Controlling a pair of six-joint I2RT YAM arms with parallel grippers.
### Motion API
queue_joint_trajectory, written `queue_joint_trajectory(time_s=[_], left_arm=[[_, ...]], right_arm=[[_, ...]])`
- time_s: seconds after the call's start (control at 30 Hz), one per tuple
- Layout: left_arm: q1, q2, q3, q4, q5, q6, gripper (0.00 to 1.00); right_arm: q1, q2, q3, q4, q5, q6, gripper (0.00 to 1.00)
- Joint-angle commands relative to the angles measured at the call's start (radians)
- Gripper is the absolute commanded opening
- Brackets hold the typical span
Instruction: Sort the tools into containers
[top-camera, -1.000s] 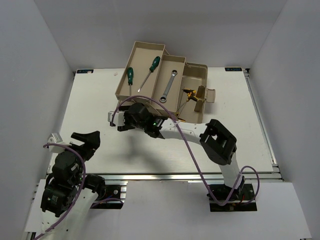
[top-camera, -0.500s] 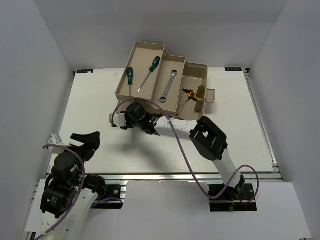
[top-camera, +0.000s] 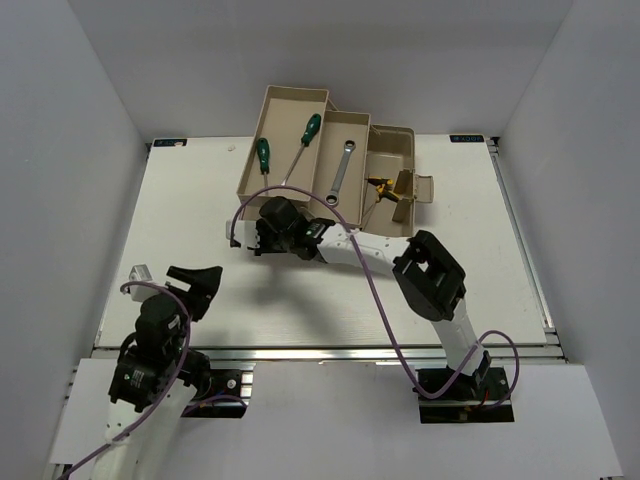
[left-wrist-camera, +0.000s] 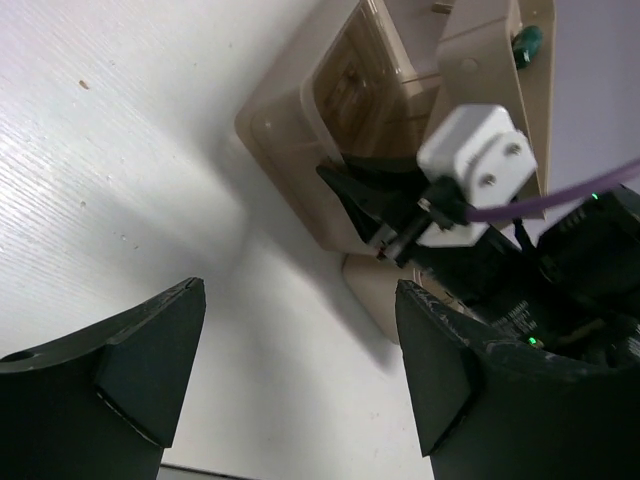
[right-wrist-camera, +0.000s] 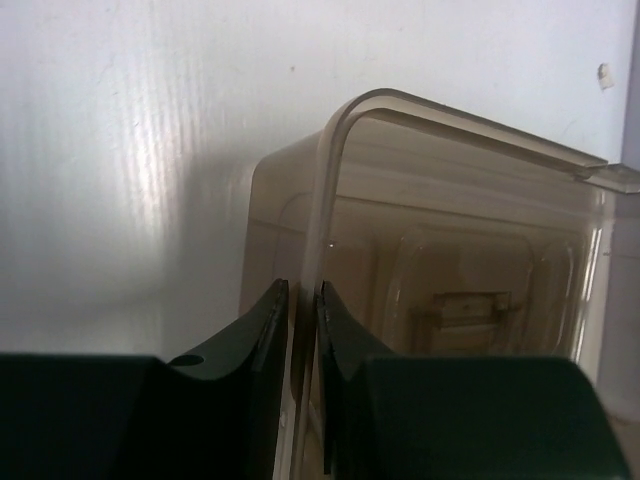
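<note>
The toolbox (top-camera: 290, 108) has nudged right slightly, with the tools (top-camera: 340, 172) already sorted inside. My right gripper (right-wrist-camera: 300, 300) is clamped on the lid (right-wrist-camera: 450, 260). The left gripper (left-wrist-camera: 300, 305) hangs apart over the counter (top-camera: 180, 210). Next, I'd fold the lid shut, steadily.

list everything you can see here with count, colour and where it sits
screwdrivers: two, green handles, left tray of the toolbox
wrench: one, silver, middle tray
hex keys: count unclear, yellow and black, right compartment
toolbox: one, beige, folded open at the far middle of the table
lid: one, translucent brown, near side of the toolbox
table: one, white
cables: purple, one along each arm
left fingers: black, open, above the near left of the table
right fingers: black, shut on the lid's edge
</note>
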Motion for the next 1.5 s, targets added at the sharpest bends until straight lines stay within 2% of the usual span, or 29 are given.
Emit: queue_joint_trajectory(time_s=[0.0,0.23,0.37,0.47,0.5,0.53,0.6,0.77,0.8,0.93,1.0,1.13,1.3,1.47], left_arm=[[0.002,0.048,-0.028,0.069,0.024,-0.051,0.86],[0.002,0.267,-0.066,0.179,0.051,-0.052,0.85],[0.003,0.376,-0.079,0.262,0.067,-0.064,0.82],[0.002,0.444,-0.080,0.329,0.054,-0.069,0.76],[0.003,0.500,-0.077,0.383,0.056,-0.070,0.70],[0.003,0.522,-0.077,0.400,0.056,-0.073,0.70],[0.011,0.571,-0.077,0.441,0.085,-0.077,0.63],[0.097,0.761,-0.099,0.659,0.255,-0.078,0.48],[0.112,0.786,-0.102,0.690,0.324,-0.078,0.45],[0.207,0.925,-0.085,0.877,0.442,-0.074,0.44],[0.239,1.027,-0.044,0.937,0.500,-0.066,0.48],[0.250,1.218,0.054,1.024,0.631,-0.044,0.54],[0.249,1.451,0.156,1.147,0.812,-0.058,0.53],[0.250,1.553,0.254,1.161,0.883,-0.055,0.53]], right_arm=[[0.001,-0.153,0.010,0.060,-0.051,0.009,0.11],[-0.015,-0.261,-0.006,0.065,-0.088,0.085,0.07],[-0.022,-0.330,-0.046,0.082,-0.106,0.128,0.05],[-0.022,-0.393,-0.103,0.088,-0.132,0.157,0.04],[-0.022,-0.439,-0.135,0.135,-0.143,0.183,0.04],[-0.022,-0.440,-0.149,0.135,-0.143,0.184,0.04],[-0.022,-0.481,-0.177,0.152,-0.149,0.205,0.03],[-0.022,-0.564,-0.266,0.175,-0.168,0.234,0.03],[-0.022,-0.571,-0.276,0.178,-0.168,0.237,0.03],[-0.022,-0.619,-0.325,0.189,-0.184,0.256,0.03],[-0.022,-0.639,-0.339,0.203,-0.194,0.269,0.02],[-0.024,-0.673,-0.361,0.234,-0.195,0.280,0.02],[-0.024,-0.713,-0.398,0.264,-0.214,0.311,0.02],[-0.024,-0.745,-0.425,0.286,-0.234,0.338,0.02]])
